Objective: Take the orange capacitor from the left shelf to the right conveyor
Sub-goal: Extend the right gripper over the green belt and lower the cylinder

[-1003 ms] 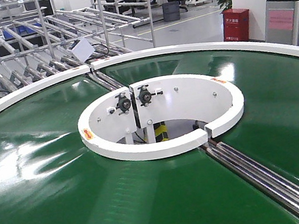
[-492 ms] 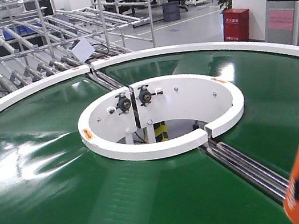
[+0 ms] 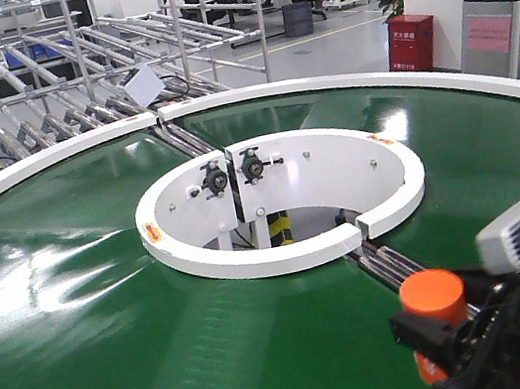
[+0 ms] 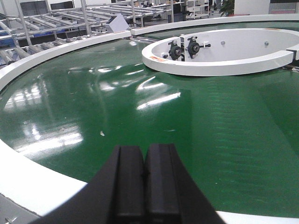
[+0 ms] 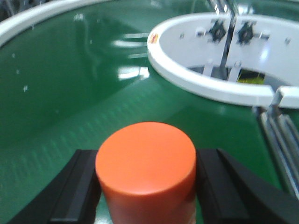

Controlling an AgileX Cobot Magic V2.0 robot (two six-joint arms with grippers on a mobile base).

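The orange capacitor (image 3: 432, 297) stands upright between the black fingers of my right gripper (image 3: 436, 337), which is shut on its sides. It is over the green belt of the right conveyor (image 3: 80, 317), near the front right, just short of the white hub (image 3: 290, 250). In the right wrist view the capacitor's rounded top (image 5: 145, 158) fills the gap in the right gripper (image 5: 145, 186). I cannot tell whether its base touches the belt. My left gripper (image 4: 145, 161) is shut on nothing, above the conveyor's near white rim (image 4: 28, 182). The left shelf is in view.
A steel roller seam (image 3: 462, 310) runs from the hub toward the front right, close beside the capacitor. Bare steel roller racks (image 3: 44, 112) stand behind the conveyor at the back left. A red box (image 3: 412, 42) and office furniture lie far behind.
The right gripper carrying the orange capacitor has come in from the lower right corner and moved left and forward over the belt. The left gripper shows no earlier view.
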